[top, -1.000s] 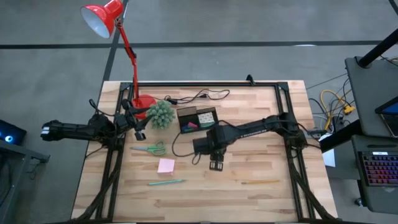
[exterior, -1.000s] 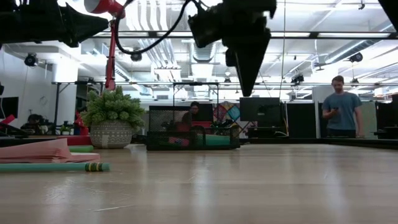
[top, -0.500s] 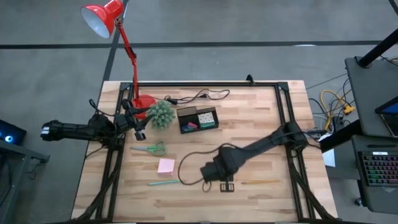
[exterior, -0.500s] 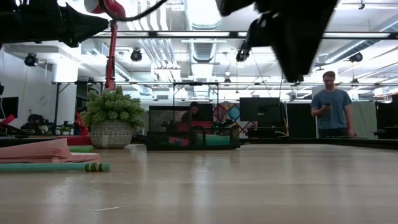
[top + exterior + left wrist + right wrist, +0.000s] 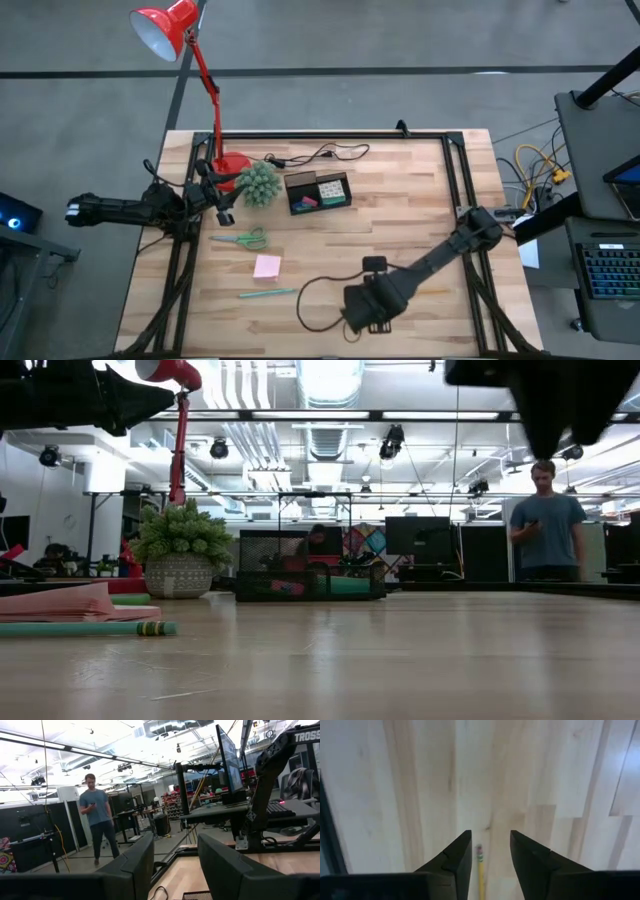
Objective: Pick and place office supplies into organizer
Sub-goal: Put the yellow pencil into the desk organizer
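Right wrist view | right gripper (image 5: 490, 851) fingers open, over pencil (image 5: 481, 872) on tabletop (image 5: 420, 795) | organizer (image 5: 318, 191) well apart | left gripper (image 5: 175, 862) open, idle | risk: misaligned closing could roll pencil away

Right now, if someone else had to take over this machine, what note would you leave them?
Right gripper: open, empty, over the yellow pencil at the table's near edge.
Left gripper: open, empty, parked at the left edge.
Black compartment organizer: already holds some small coloured bits.
Left to place: green-handled scissors, pink sticky-note pad, slim green pen, pencil.
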### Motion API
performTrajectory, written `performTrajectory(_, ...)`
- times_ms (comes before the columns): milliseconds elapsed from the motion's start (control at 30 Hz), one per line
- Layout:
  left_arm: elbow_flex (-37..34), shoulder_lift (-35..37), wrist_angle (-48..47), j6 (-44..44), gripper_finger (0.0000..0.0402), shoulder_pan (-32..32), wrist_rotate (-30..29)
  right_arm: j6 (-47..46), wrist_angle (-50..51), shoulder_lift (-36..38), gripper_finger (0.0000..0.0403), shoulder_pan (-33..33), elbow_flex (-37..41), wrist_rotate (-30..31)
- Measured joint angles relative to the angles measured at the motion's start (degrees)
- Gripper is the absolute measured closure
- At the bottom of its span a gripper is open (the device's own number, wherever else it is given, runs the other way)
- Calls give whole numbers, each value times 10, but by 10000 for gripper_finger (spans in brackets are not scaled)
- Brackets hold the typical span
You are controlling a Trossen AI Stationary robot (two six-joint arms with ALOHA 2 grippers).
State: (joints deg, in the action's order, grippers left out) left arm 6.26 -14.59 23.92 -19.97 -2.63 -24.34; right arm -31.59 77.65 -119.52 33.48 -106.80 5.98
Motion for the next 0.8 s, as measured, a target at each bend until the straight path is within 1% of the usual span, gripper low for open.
performTrajectory(433, 0, 0, 0, 0, 262, 0, 0, -95, 0, 0, 289, 71, 13, 2)
performTrajectory(633, 0, 0, 0, 0, 262, 0, 0, -118, 18, 0, 294, 92, 36, 39)
performTrajectory(800, 0, 0, 0, 0, 262, 0, 0, -174, 59, 14, 294, 109, 64, 58)
